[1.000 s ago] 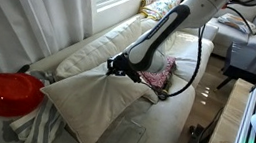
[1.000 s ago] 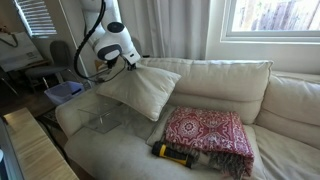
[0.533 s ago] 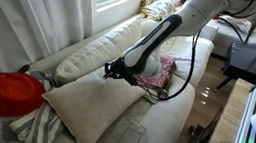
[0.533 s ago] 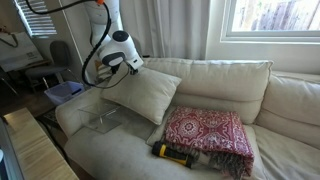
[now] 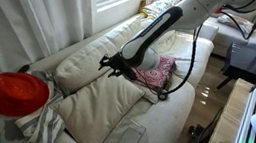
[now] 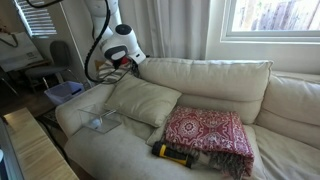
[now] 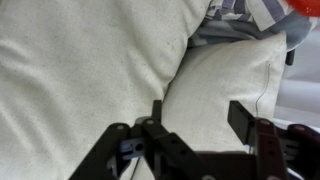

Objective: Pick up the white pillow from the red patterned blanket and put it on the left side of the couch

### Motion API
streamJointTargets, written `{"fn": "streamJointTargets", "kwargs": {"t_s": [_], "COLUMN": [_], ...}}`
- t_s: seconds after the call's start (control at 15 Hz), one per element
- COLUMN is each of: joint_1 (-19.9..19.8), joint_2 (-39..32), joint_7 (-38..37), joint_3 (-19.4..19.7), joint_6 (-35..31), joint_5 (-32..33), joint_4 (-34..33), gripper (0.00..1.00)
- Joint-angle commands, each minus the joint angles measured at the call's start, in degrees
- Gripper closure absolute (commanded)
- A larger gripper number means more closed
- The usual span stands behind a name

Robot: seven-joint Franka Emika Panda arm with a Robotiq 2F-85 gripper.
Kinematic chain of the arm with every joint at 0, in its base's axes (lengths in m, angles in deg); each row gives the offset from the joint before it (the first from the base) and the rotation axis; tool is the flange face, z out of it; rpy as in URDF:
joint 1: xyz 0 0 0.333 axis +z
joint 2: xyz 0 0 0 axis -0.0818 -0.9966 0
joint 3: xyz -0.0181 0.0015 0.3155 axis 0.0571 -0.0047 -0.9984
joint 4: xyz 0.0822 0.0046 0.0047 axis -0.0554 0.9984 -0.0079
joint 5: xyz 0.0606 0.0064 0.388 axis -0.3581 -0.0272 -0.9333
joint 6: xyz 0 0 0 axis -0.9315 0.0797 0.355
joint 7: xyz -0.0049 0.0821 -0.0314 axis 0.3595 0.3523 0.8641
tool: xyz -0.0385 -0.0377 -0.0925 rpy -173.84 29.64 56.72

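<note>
gripper: gripper (image 7: 200,120) is just above the pillow's far edge – fingers (image 7: 245,118) spread, nothing between them
pillow: pillow (image 6: 143,100) lies loose on the left seat of the couch (image 6: 230,75), off the blanket (image 6: 205,132); its right corner ends just beside the blanket
step: I judge the drop done – only pulling the arm clear is left
risk 1: fingers are close over the fabric; if I lift away at a slant, a tip could snag the cover and drag the pillow back
risk 2: the pillow's near-left part lies close to a clear box (image 6: 100,122), so it could bump the box if it slides toward the near edge
vs earlier: a second ago the pillow hung tilted from a pinch on its corner; now it's flat on the seat, fingers parted, gripper a bit farther back toward the back cushion
unchanged: blanket in the same place
</note>
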State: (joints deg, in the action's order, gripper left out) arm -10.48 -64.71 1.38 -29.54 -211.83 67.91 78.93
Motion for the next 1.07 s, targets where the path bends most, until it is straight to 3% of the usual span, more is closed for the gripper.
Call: {"fn": "streamJointTargets", "kwargs": {"t_s": [0.0,0.33,0.53,0.8,1.0], "joint_1": [0.09,1.03,4.01,10.3,14.95], "joint_2": [12.01,26.97,35.34,44.51,50.32], "joint_7": [1.44,6.0,10.82,15.95,18.81], "joint_3": [4.66,10.05,14.68,20.79,22.78], "joint_6": [7.82,25.37,33.16,38.61,39.55], "joint_5": [-5.54,-9.49,-9.24,-6.36,-3.95], "joint_4": [8.13,15.65,19.44,23.5,26.5], "gripper": [0.01,0.0,0.0,0.0,0.0]}}
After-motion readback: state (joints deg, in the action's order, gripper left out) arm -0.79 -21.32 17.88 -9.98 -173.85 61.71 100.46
